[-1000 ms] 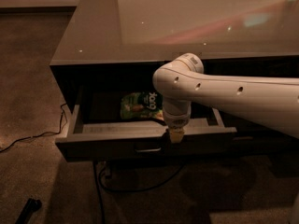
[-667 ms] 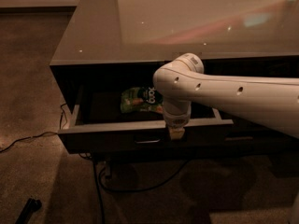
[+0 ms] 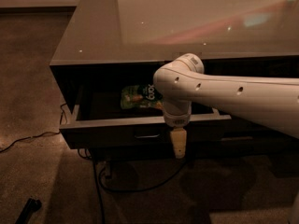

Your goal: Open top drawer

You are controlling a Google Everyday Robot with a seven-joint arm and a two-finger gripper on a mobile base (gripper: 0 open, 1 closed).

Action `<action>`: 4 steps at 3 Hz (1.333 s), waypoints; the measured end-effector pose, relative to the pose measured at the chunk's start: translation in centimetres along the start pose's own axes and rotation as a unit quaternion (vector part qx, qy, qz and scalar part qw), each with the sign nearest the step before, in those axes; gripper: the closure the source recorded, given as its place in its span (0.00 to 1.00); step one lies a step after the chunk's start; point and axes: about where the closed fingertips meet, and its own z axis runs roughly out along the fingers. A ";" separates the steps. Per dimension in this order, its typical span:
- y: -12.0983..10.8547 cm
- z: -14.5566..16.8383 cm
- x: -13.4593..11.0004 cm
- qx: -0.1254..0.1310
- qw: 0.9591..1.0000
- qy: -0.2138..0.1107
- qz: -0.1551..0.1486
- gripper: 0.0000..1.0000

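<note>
Before open dark-fronted top drawer (image 3: 107,134), jaws hanging

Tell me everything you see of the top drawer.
The top drawer stands pulled out from under the glossy tabletop. Its flat front is dark, with a small metal pull at centre. Grey walls edge a shadowed interior holding a green snack bag. The gripper hangs at its front, beside the pull.

One camera looks down on the top drawer (image 3: 112,133) from its front side, fairly near; the gripper (image 3: 179,144) hangs at that front.
</note>
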 end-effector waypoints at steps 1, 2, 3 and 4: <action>0.0 0.3 0.1 0.003 1.000 -0.013 -0.002 0.00; -0.8 0.4 0.6 0.012 1.000 -0.023 -0.004 0.00; -2.6 -0.3 1.5 0.034 0.999 -0.020 -0.001 0.00; -4.0 -0.9 2.0 0.051 0.999 0.000 0.013 0.18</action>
